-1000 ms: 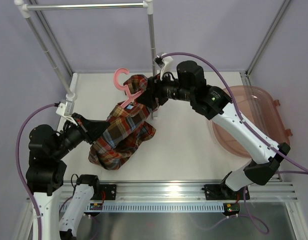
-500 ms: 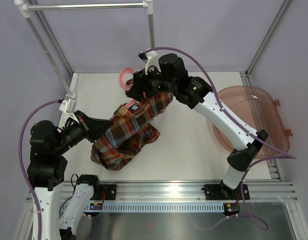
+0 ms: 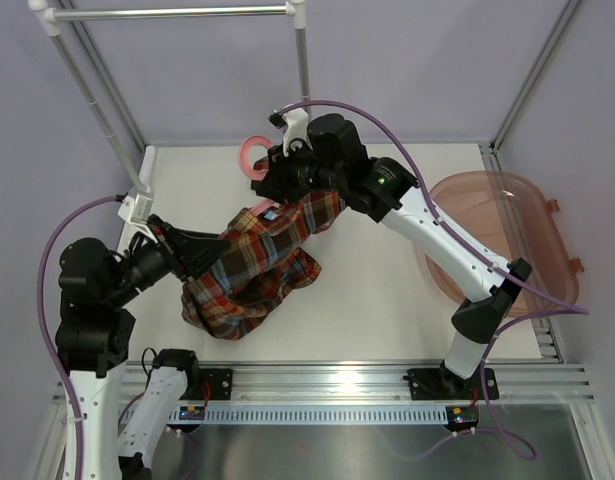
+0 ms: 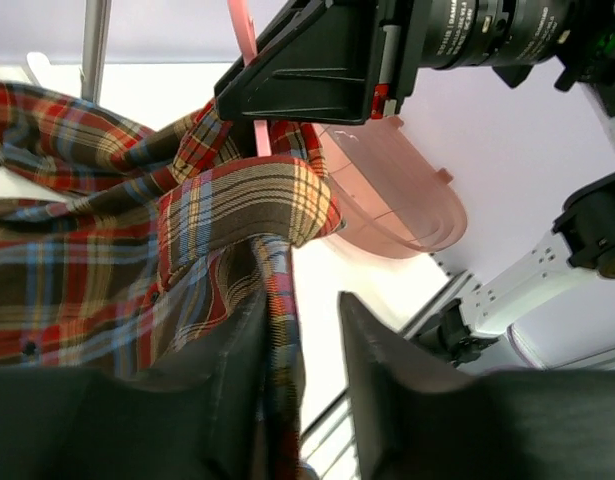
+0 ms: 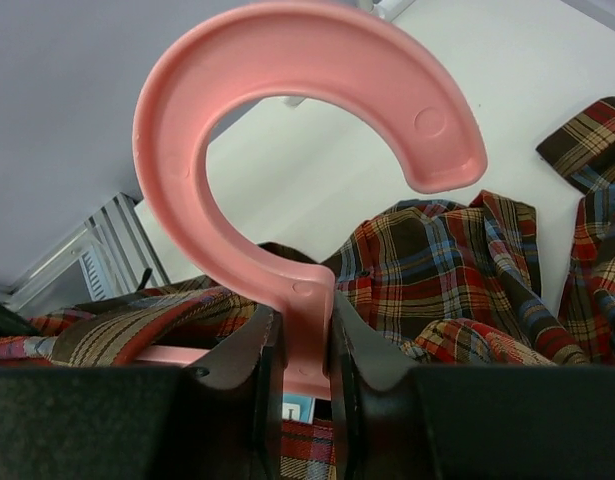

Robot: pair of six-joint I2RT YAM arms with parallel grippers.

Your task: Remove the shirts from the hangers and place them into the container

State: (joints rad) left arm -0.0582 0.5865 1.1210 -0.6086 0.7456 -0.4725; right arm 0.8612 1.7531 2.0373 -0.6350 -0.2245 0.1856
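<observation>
At the left, the left gripper (image 3: 213,250) reaches in from the near-left corner and meets the left side of the shirt (image 3: 252,272). In the left wrist view its jaws stand a little apart. A narrow fold of plaid lies between them against one finger (image 4: 232,360), and a bright gap shows beside the other finger, so nothing is pinched there.

The shirt hangs bunched above the white table (image 3: 377,290), left of centre. It runs as a crumpled band from near the left gripper up and to the right toward the far side. Its far end, the collar with a small light-blue label (image 3: 274,212), is raised under the right gripper (image 3: 271,178) and is still draped over the hanger (image 5: 172,160).

The right arm arches in from the near right and crosses above the table to the far centre. In the right wrist view the jaws are clamped on the hanger's neck, just below the curved pink hook, with a finger pressed to each side. The hook points up and toward the far-left, beside the rack's upright post (image 3: 303,70) and not on its top bar.

At the far right, the container (image 3: 532,235) sits at the right edge of the table, well apart from the shirt. No cloth is in it.
</observation>
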